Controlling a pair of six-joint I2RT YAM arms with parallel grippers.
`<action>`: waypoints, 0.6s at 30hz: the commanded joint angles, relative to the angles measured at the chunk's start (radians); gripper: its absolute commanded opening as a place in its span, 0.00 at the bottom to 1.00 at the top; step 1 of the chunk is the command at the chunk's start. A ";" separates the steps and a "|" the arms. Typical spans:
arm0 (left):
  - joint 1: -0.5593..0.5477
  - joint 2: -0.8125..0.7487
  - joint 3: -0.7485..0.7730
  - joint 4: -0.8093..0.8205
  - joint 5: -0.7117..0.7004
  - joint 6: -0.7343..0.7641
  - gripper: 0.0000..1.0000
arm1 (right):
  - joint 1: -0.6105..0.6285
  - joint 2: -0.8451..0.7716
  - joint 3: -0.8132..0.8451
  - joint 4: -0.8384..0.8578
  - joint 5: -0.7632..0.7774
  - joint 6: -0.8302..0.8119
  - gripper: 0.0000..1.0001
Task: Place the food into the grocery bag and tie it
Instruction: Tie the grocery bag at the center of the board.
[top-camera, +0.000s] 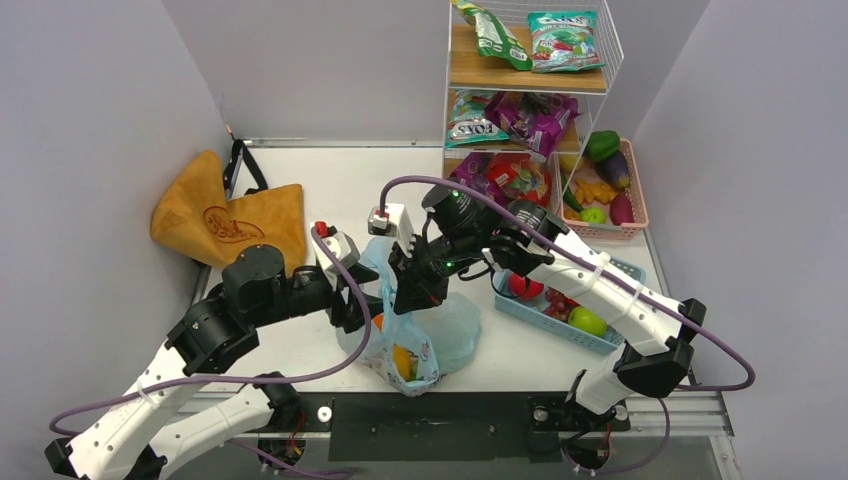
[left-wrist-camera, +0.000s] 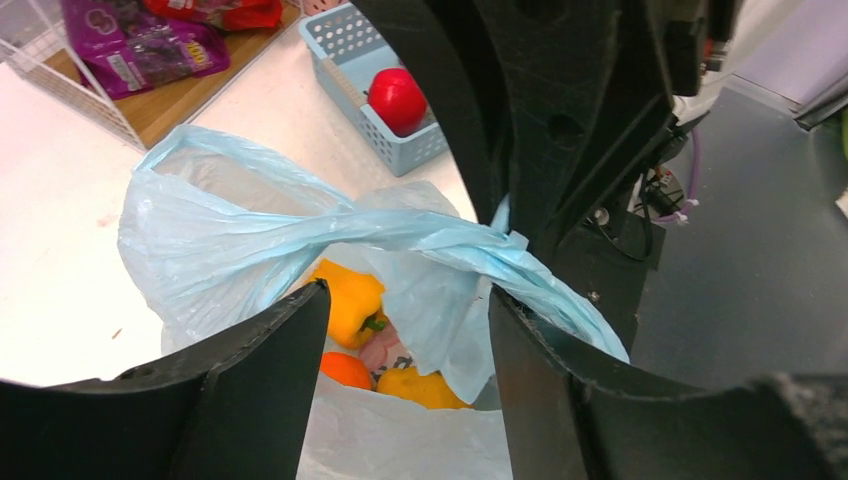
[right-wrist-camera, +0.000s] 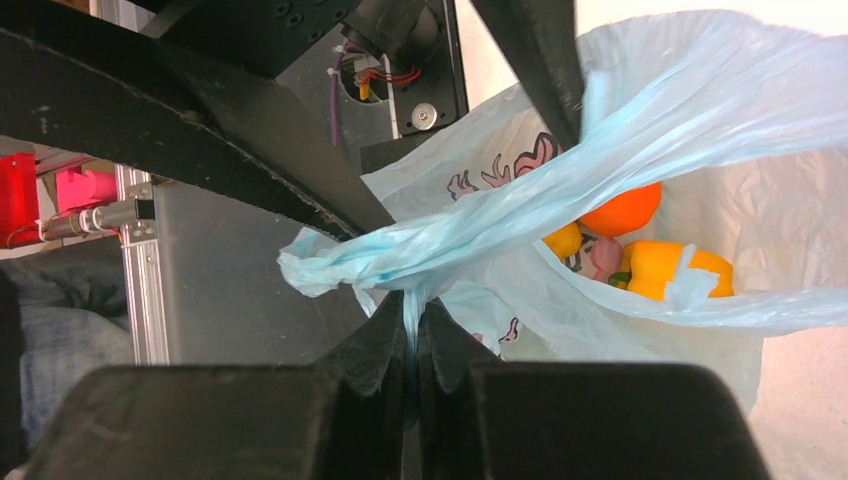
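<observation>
One light blue plastic bag (left-wrist-camera: 200, 230) sits on the white table (top-camera: 320, 180) close to its near edge, between the two arms, its mouth partly gathered. Four pieces of food show inside it: one yellow pepper (left-wrist-camera: 350, 300), one orange fruit (left-wrist-camera: 345, 368), one more yellow piece (left-wrist-camera: 420, 388) and one pinkish piece (left-wrist-camera: 380, 348) that is too hidden to name. The right gripper (right-wrist-camera: 412, 305) is pinched tight on a thin fold of the bag's twisted handle. The left gripper (left-wrist-camera: 405, 295) stands wide, one finger on each side of the bag's mouth, with the twisted handle stretched across just beyond the fingers. To the right of the bag lies one blue basket (top-camera: 545, 320) holding one red fruit (left-wrist-camera: 397, 100), one green apple (top-camera: 588, 320) and some small dark red pieces. Behind it is one pink basket (top-camera: 640, 215) of mixed vegetables beside one wire shelf (top-camera: 612, 45), with two green snack packs on top and more packets below, too crowded to count. One tan tote (top-camera: 225, 225) lies at the far left. Plain pale grey walls close the table in on three sides.
</observation>
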 joint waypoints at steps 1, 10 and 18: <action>-0.003 -0.004 0.019 0.010 -0.069 0.030 0.58 | 0.009 -0.030 -0.009 0.046 -0.032 0.004 0.00; -0.003 -0.017 0.041 -0.021 -0.078 0.029 0.64 | 0.010 -0.028 -0.010 0.049 -0.033 0.004 0.00; -0.003 -0.036 -0.028 0.093 0.018 -0.020 0.61 | 0.011 -0.020 -0.006 0.061 -0.042 0.010 0.00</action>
